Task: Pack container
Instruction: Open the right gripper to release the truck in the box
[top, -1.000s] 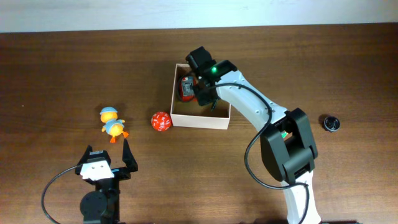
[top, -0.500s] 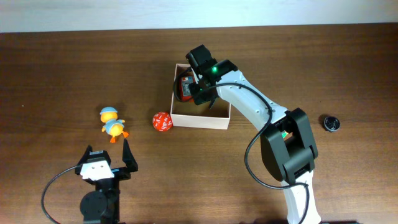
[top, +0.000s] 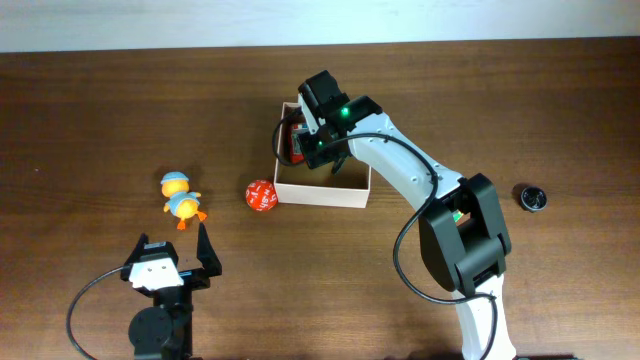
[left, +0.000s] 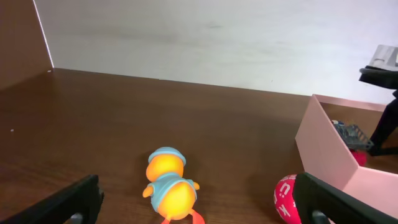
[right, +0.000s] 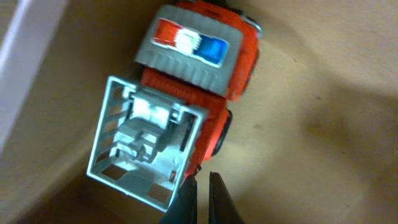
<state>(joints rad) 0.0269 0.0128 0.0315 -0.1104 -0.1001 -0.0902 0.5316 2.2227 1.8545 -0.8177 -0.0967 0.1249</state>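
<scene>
**Right fingers deep in the box beside the truck; four things not yet packed**

The container (top: 320, 194) sits just toward 12 o'clock of the counter's (top: 90, 120) middle. The right fingers (right: 200, 198) are clenched on nothing, down inside the container near its middle, just beside the grey cage of the toy truck (right: 186, 81). The left fingers (top: 176, 246) are spread wide and empty at 7 o'clock, facing the duck (top: 181, 200).

Risks, as I judge them:
- The clenched fingers may catch the truck's cage as they lift, which could drag the truck out or tip the light container.
- The red ball (top: 260, 195), just beside the container's 9 o'clock wall, is likely to roll if it is nudged off-centre.
- The duck is rounded and could slip from a shallow grip.

Count: one container, one truck inside it, one duck, one red ball, one thing partly hidden under the right arm, and one small black round thing (top: 532, 197) well apart at 3 o'clock.
</scene>
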